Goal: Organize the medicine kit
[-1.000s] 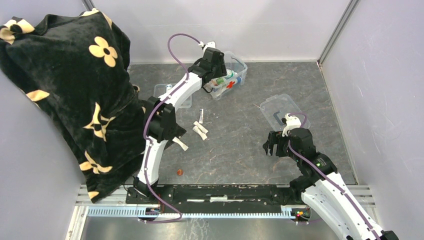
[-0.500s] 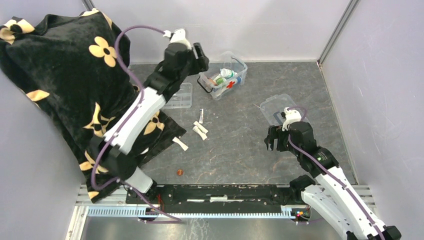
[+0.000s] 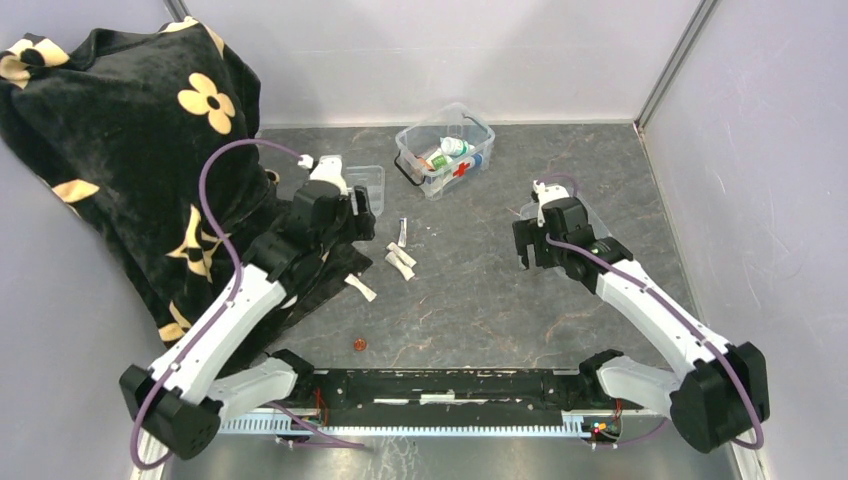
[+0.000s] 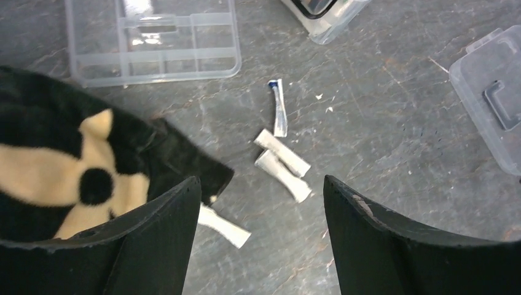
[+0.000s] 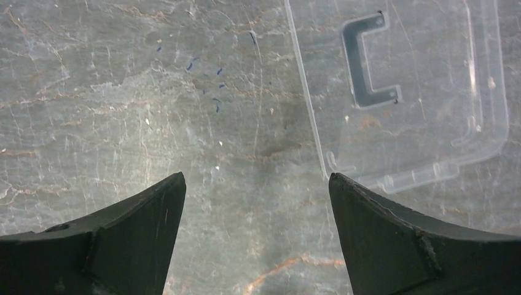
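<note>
While the medicine kit (image 3: 445, 152) sits lidless near the far edge of the table (image 3: 480, 310), both arms hang well apart from it. Left gripper (image 4: 259, 184) has its jaws spread, empty, above 4 white packets (image 4: 282, 175); right gripper (image 5: 257, 178), jaws likewise spread and empty, hovers beside the flat clear lid (image 5: 424, 104)
</note>
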